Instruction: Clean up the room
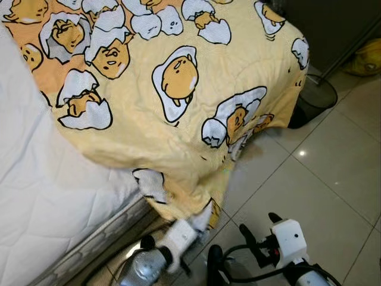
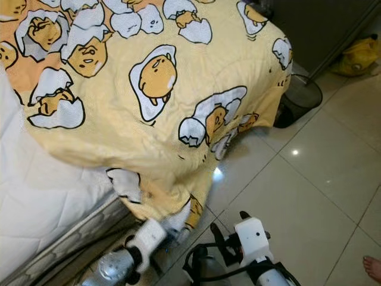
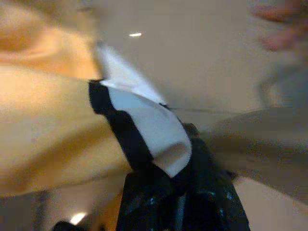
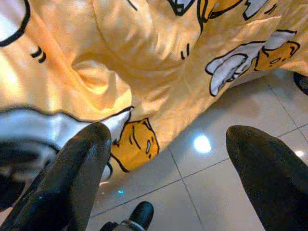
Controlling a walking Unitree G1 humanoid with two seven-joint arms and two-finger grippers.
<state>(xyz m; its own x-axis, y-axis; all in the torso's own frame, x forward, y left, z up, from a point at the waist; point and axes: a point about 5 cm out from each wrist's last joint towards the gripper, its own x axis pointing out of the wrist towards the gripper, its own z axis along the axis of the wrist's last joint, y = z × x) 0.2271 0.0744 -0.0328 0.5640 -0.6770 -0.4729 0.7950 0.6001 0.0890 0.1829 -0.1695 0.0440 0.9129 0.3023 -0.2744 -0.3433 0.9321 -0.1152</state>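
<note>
1. The yellow egg-print blanket [image 1: 178,101] is draped over the corner of the bed [image 1: 36,196], and its lowest corner hangs off the mattress edge down toward the tiled floor [image 1: 321,179].
2. The left claw [image 1: 189,231] sits right at that hanging corner, below the bed's edge. In the left wrist view the black-edged white hem [image 3: 144,130] runs into the black fingers [image 3: 192,192], so the claw looks closed on the cloth, though that picture is blurred.
3. The right claw [image 1: 256,238] hangs just beside the blanket corner, on the side away from the bed. Its two fingers [image 4: 72,173] are spread wide with nothing between them.
4. The relation that matters: the bulk of the blanket lies up and away from the left claw, over the bed. The left arm is nearer, already at the hem.
5. A likely next step is to lift that corner up onto the mattress.
6. A dark wire bin [image 1: 315,98] stands on the floor past the bed's far corner.
</note>
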